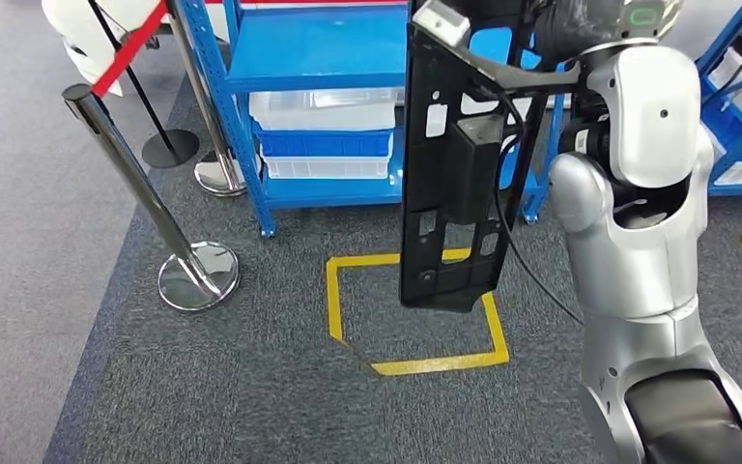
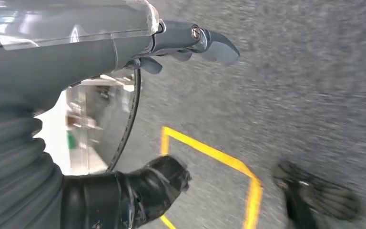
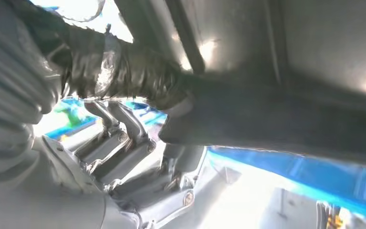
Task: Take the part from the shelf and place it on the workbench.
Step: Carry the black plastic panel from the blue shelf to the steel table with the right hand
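- One long black plastic part (image 1: 454, 164) hangs upright in front of the robot, its top end up by the right hand (image 3: 138, 157) and its bottom end dangling free over the grey carpet (image 1: 251, 396).
- Seen from the right wrist, that hand's fingers (image 3: 119, 136) and its dark taped thumb (image 3: 124, 71) are wrapped around a black edge of the part, gripping it.
- The part is clear of the blue shelf (image 1: 319, 58) behind it, held out in the air just ahead of the robot's silver arm (image 1: 638, 193).
- A thin black cable (image 1: 522, 251) loops down beside the part and runs to the arm.
- Below the part a square of yellow tape (image 1: 415, 362) is stuck on the carpet.
- The left hand (image 2: 186, 43) shows from its own wrist camera, hanging above the carpet with nothing in it; its fingers look loosely stretched out and apart.
- On the shelf's lower level sit a clear lidded box (image 1: 324, 108) and a blue tray (image 1: 324, 145) under it.
- Two chrome posts (image 1: 140, 188) stand to the left of the shelf, with a red belt (image 1: 130, 48) running from the nearer one.
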Available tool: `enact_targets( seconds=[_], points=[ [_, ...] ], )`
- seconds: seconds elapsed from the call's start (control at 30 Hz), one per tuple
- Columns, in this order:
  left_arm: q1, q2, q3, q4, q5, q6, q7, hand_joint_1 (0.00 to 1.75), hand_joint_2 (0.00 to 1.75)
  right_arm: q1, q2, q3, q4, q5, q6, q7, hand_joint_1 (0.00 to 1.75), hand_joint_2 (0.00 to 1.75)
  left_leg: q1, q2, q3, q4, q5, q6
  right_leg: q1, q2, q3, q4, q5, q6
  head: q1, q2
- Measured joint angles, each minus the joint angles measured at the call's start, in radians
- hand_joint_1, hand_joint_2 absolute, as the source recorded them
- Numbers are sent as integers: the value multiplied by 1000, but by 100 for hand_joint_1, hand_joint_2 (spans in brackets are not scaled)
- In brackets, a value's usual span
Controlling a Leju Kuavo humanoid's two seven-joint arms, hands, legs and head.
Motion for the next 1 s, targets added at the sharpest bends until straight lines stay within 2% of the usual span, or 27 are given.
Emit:
enact_targets(
  seconds=[0.03,0.07,0.1,0.13,0.17,0.2,0.23,0.27,0.3,0.33,0.37,0.4,0.43,0.47,0.53,0.57,0.6,0.67,0.7,0.73,0.77,0.8,0.83,0.87,0.93,0.97,1.0],
  points=[
    [2,0,0,-5,7,-2,4,0,175,-1,2,0,4,0,2,0,175,175,1,3,-8,-2,13,8,-1,3,-4,-1,-1,5,0,0],
    [4,0,-1,-10,12,-4,7,0,175,-1,3,0,7,0,4,1,175,175,2,6,-17,-5,26,18,-2,5,-12,12,-22,9,1,0],
    [6,-1,-1,-14,17,-6,9,0,175,-2,3,0,10,0,7,1,175,175,3,9,-29,-8,40,28,-3,9,-24,44,-63,10,1,0],
    [7,-1,-1,-18,20,-8,11,0,175,-2,4,0,12,0,10,1,175,175,2,12,-42,-8,53,35,-4,11,-38,97,-121,11,1,0],
    [9,-1,-1,-22,22,-9,12,0,175,-3,5,1,14,0,12,2,175,175,1,13,-59,-7,66,41,-4,12,-52,162,-174,11,1,0],
    [11,-1,-1,-26,24,-11,14,0,175,-2,6,1,16,0,14,2,175,175,-1,14,-77,-5,79,42,-4,12,-62,229,-209,12,1,0],
    [13,-1,-1,-30,27,-13,15,0,175,-2,6,2,19,0,15,2,175,175,-2,15,-96,-2,92,43,-4,12,-62,280,-218,13,1,0],
    [14,-1,-1,-33,29,-14,17,0,175,-2,7,3,21,0,15,3,175,175,-3,15,-116,2,104,42,-4,12,-51,304,-203,12,1,0],
    [16,-1,-1,-35,31,-16,18,0,175,-3,8,4,23,0,16,3,175,175,-4,15,-137,7,115,41,-4,12,-24,298,-174,10,1,0],
    [17,-1,-1,-37,33,-17,19,0,175,-4,11,5,25,0,16,3,175,175,-5,15,-154,12,126,39,-2,12,19,260,-151,5,1,0],
    [17,-1,-2,-39,34,-19,20,0,175,-7,15,6,26,0,16,2,175,175,-7,14,-169,16,136,36,2,12,79,194,-147,-2,1,0],
    [18,-2,-3,-41,34,-20,21,0,175,-13,19,7,26,0,16,2,175,175,-9,14,-181,19,146,32,5,11,140,115,-163,-9,1,0],
    [20,-3,-4,-45,35,-20,22,0,175,-19,24,8,27,0,15,2,175,175,-10,15,-188,20,157,27,10,11,185,49,-185,-15,1,0],
    [22,-3,-5,-48,36,-21,22,0,175,-23,27,8,27,0,15,2,175,175,-9,15,-194,19,169,21,14,11,213,4,-203,-19,1,0],
    [26,-2,-6,-51,37,-23,25,0,175,-24,31,9,31,0,16,0,175,175,-7,16,-201,15,185,9,14,10,205,-19,-196,-26,1,0],
    [27,-1,-6,-51,38,-24,26,0,175,-23,32,9,33,0,17,0,175,175,-6,14,-208,22,172,3,11,8,196,-22,-184,-32,1,0],
    [28,-1,-6,-52,38,-25,26,0,175,-21,34,9,36,0,17,0,175,175,-5,12,-219,46,138,-3,8,5,184,-25,-171,-40,0,0],
    [29,0,-6,-54,39,-25,26,0,175,-21,37,9,39,0,17,0,175,175,-3,11,-251,148,37,-14,6,4,157,-24,-148,-51,0,0],
    [29,0,-6,-55,39,-25,26,0,175,-21,38,9,40,0,17,0,175,175,-2,11,-267,219,-6,-19,6,4,142,-22,-135,-53,0,0],
    [29,0,-6,-55,39,-25,26,0,175,-21,40,9,41,0,18,0,175,175,-1,11,-276,281,-24,-23,6,4,126,-19,-123,-52,0,0],
    [29,0,-6,-56,39,-25,26,0,175,-20,40,9,43,0,18,0,175,175,1,11,-274,319,-19,-27,5,4,109,-16,-111,-50,0,0],
    [29,0,-6,-57,39,-25,26,0,175,-19,41,9,44,0,18,0,175,175,3,11,-256,327,3,-29,5,4,91,-12,-99,-47,0,0],
    [29,0,-6,-58,39,-25,26,0,175,-19,41,9,45,0,18,0,175,175,5,11,-219,294,33,-30,3,4,75,-7,-90,-43,0,0],
    [29,0,-6,-60,38,-26,26,0,175,-19,41,9,46,0,17,0,175,175,6,10,-168,232,51,-30,2,4,60,0,-82,-38,0,0],
    [29,0,-6,-61,36,-29,26,0,175,-20,42,9,46,0,16,-1,175,175,4,8,-65,87,39,-23,2,3,39,12,-68,-27,0,0],
    [29,0,-6,-62,35,-30,26,0,175,-21,43,9,46,0,16,-2,175,175,2,6,-39,43,25,-17,3,2,34,15,-61,-21,0,0],
    [30,0,-6,-63,35,-31,26,0,175,-21,44,9,47,0,16,-3,175,175,-1,5,-31,20,19,-9,4,1,30,15,-52,-14,0,0]
  ],
)
